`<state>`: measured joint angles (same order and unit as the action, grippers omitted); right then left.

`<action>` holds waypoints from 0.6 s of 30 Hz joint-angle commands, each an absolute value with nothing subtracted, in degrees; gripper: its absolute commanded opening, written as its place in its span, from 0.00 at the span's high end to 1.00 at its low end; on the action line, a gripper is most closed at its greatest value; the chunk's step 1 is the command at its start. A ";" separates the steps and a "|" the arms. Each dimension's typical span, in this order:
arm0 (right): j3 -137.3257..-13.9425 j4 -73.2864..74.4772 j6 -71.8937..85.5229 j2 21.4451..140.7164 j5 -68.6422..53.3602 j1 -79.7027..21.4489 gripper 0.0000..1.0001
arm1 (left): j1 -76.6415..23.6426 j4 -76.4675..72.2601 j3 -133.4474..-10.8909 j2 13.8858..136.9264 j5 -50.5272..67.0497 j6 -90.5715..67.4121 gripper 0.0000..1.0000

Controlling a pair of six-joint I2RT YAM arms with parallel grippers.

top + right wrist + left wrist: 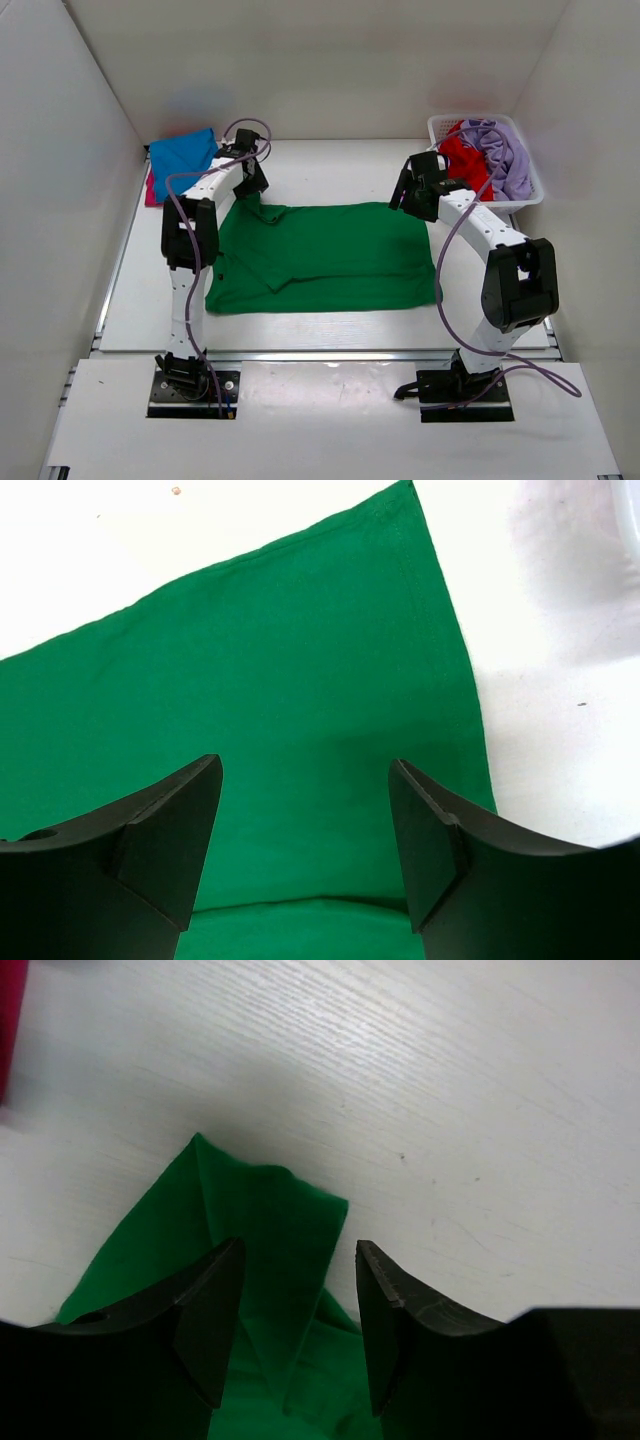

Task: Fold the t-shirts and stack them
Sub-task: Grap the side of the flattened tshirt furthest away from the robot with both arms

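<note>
A bright green t-shirt [320,258] lies spread flat in the middle of the table, a sleeve folded in at its left. My left gripper [252,178] is open above the shirt's far left corner; in the left wrist view [298,1260] a raised green fold [265,1220] sits between its fingers. My right gripper [405,195] is open over the shirt's far right corner; in the right wrist view [305,780] flat green cloth [290,680] shows below. A folded blue shirt [182,153] lies on a pink one [150,188] at the far left. Red [466,160] and lilac [508,155] shirts fill the basket.
A white lattice basket [535,195] stands at the far right corner of the table. White walls enclose the table on the left, back and right. The arm bases are bolted to the near edge.
</note>
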<state>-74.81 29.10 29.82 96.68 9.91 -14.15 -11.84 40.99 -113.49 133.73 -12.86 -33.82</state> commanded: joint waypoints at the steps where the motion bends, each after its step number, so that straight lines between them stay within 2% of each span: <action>1: -77.08 28.47 29.53 96.86 10.54 -13.80 0.35 | -11.34 39.11 -112.32 132.62 -13.01 -33.75 0.41; 16: -76.73 28.12 29.70 98.09 10.28 -14.15 0.36 | -10.64 44.47 -124.34 139.38 -12.39 -33.75 0.42; 18: -76.73 27.42 29.53 98.61 10.28 -13.80 0.36 | -10.81 48.14 -128.21 141.50 -12.83 -33.41 0.50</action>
<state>-74.83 29.10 29.76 98.13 9.76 -14.13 -11.09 44.56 -122.85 140.68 -12.67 -33.89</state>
